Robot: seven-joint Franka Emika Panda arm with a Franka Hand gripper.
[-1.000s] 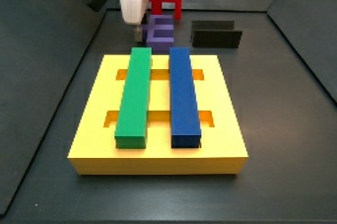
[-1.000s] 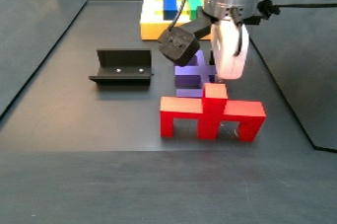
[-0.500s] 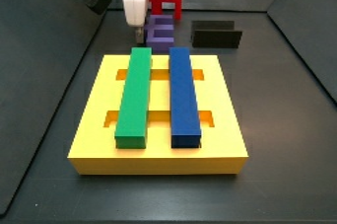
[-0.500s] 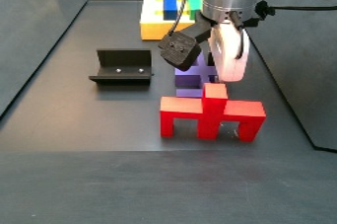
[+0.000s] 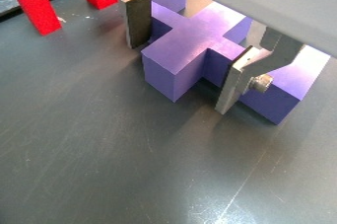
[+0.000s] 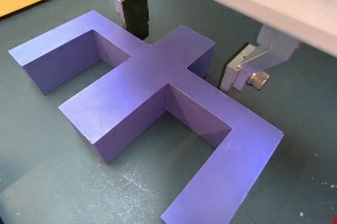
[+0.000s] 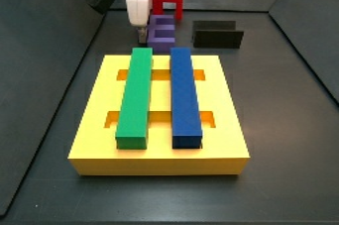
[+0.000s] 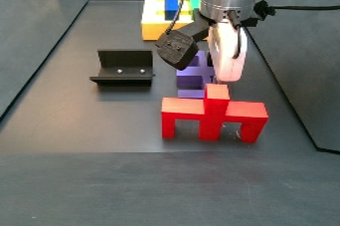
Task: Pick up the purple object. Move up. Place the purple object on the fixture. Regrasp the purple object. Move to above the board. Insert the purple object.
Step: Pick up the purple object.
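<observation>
While the purple object [image 5: 198,55] lay flat on the dark floor [image 5: 93,149] between the red piece [image 8: 213,116] and the yellow board [image 7: 159,110], the end effector [image 6: 191,40] straddled its stem, fingers [image 5: 136,16] apart, seemingly not yet touching.

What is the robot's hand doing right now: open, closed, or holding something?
Hand: open, its flat silver fingers straddling the stem of the blocky purple cross-shaped piece on the floor, with gaps on both sides; nothing held.
</observation>
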